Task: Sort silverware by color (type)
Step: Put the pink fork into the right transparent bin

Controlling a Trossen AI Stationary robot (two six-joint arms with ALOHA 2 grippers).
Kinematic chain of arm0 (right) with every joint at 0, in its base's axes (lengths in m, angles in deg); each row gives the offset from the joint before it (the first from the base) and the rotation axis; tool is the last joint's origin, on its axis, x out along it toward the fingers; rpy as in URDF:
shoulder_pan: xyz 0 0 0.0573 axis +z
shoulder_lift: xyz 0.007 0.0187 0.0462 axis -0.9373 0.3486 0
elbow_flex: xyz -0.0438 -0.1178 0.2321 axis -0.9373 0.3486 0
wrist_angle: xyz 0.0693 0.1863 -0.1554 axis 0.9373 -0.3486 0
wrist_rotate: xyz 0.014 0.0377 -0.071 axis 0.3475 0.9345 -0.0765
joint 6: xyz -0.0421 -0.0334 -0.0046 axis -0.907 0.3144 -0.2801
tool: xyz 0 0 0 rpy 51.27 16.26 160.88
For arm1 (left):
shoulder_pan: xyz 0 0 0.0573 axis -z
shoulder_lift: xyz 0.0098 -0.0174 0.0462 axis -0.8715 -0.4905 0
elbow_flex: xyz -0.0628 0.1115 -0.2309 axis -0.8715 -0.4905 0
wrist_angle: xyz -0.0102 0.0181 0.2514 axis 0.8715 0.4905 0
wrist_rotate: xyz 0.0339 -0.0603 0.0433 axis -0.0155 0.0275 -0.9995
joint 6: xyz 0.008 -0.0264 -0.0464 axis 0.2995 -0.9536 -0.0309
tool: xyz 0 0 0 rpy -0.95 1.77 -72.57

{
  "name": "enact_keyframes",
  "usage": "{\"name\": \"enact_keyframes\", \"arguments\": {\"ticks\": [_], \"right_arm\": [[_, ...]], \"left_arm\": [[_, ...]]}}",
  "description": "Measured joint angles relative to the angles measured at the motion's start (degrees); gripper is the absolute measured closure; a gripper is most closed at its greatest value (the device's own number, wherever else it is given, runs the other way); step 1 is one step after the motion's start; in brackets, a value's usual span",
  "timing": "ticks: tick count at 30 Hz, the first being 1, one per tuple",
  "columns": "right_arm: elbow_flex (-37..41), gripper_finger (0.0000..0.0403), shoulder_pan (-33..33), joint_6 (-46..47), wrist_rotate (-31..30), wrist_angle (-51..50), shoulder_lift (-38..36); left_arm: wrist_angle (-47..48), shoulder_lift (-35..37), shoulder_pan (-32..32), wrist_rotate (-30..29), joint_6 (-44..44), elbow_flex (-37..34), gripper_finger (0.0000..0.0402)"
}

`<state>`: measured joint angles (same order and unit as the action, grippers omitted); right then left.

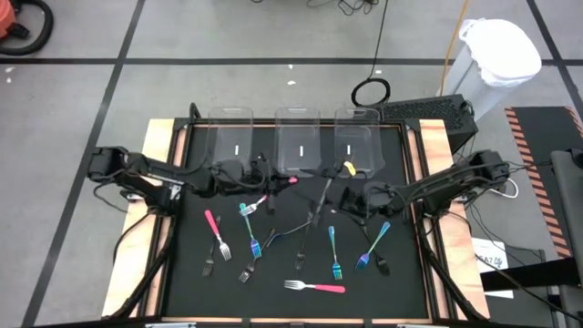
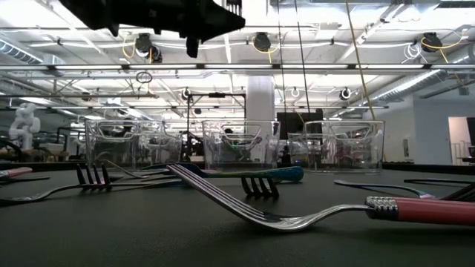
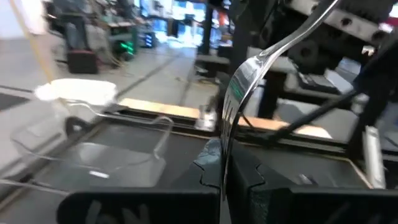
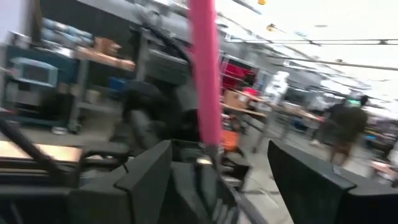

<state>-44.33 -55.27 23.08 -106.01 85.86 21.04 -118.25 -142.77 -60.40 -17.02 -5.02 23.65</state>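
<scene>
A pink-handled fork [image 1: 278, 189] with silver tines is up in the air between both arms, in front of the middle bin. My left gripper [image 1: 255, 196] [image 3: 224, 183] is shut on its tine end. My right gripper [image 1: 308, 187] [image 4: 214, 171] is open; its fingers stand on either side of the pink handle [image 4: 204, 74], apart from it. Other forks lie flat on the black mat: pink-handled [image 1: 215, 228] [image 1: 321, 288], teal or blue [image 1: 251, 230] [image 1: 334, 242] [image 1: 373, 244], and dark ones [image 1: 208, 266] [image 1: 301, 260] [image 1: 383, 267]. My left gripper pinches the fork by its silver tines [image 3: 227, 134] between the two shut fingers. The fork runs on from the fingers in line with them; its curved neck [image 3: 280, 43] and the handle point toward the right arm. It is lifted clear of the mat.
Three clear plastic bins [image 1: 230, 137] [image 1: 298, 137] [image 1: 357, 137] stand in a row at the mat's far edge; a small yellow thing [image 1: 349, 167] lies by the right one. Wooden strips [image 1: 159, 146] border the mat. In the low view a pink-handled fork [image 2: 415, 210] lies nearest.
</scene>
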Motion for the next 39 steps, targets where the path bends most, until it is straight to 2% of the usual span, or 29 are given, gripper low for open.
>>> {"name": "enact_keyframes", "arguments": {"ticks": [4, 8, 15, 30, 39], "right_arm": [[0.0, 0.0138, -0.1, 2.0, 5.2, 0.1, -0.6], [0.0, 0.0146, -0.8, 3.0, 5.6, 0.1, -0.6], [0.0, 0.0181, -1.3, 3.7, 5.6, -0.2, -0.6], [0.0, 0.0307, -1.3, 3.1, 5.7, -2.7, -2.6], [0.0, 0.0356, -1.3, 3.6, 8.5, -4.1, -3.2]], "left_arm": [[3.7, 0.0, -2.1, 7.0, -2.1, 0.0, 0.0401], [5.8, -0.4, -3.4, 11.6, -3.1, 0.0, 0.0401], [9.2, -0.4, -4.7, 12.2, -3.1, 0.0, 0.0401], [11.4, -0.4, -4.8, 12.4, -3.0, 0.0, 0.0401], [11.7, -0.4, -4.8, 12.6, -2.7, 0.0, 0.0402]]}}
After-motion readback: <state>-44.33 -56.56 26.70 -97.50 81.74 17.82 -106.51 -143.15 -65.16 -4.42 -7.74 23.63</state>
